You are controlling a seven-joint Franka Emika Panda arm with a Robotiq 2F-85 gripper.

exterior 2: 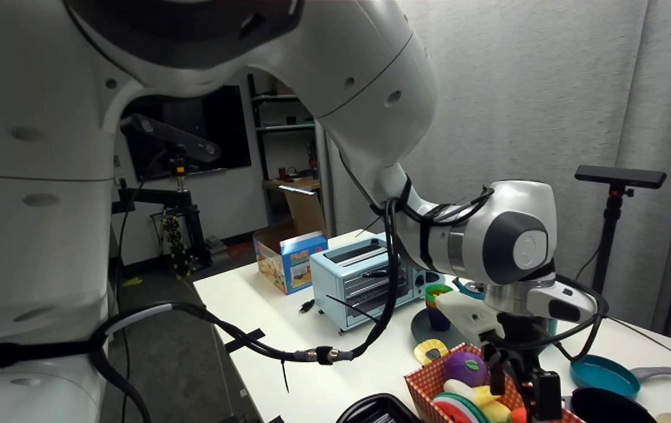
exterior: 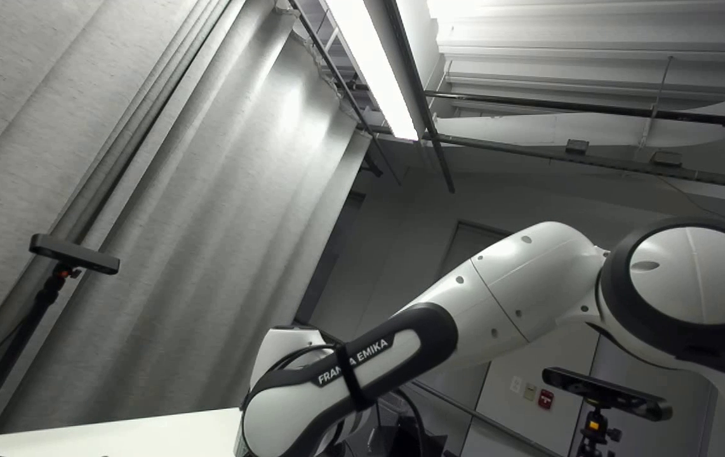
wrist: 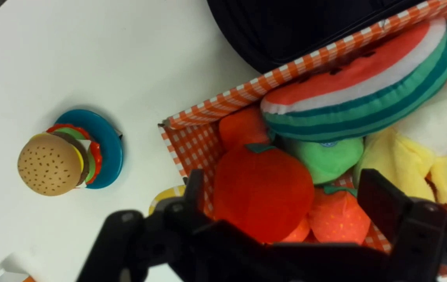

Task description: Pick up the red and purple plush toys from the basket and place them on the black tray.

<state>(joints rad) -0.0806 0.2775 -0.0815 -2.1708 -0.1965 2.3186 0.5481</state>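
Robotiq gripper (wrist: 282, 186), jaws apart over red-checked basket (wrist: 211, 107); red plush fruit (wrist: 262, 192) inside, between jaws in wrist view; purple plush fruit (exterior 2: 459, 371) also in basket; black tray (wrist: 286, 27) just beside it.

Overhead a long light (exterior: 376, 70) glows white near dark pipes (exterior: 559, 105). Grey curtains (exterior: 229, 209) hang in folds. Over there a black screen (exterior 2: 232, 141) hangs on the wall (exterior 2: 235, 205), shelves (exterior 2: 285, 127) near it, above a dark floor (exterior 2: 177, 364).

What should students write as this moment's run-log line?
hand: open, over basket | round red toy: in basket | purple toy: in basket | black tray: beside basket
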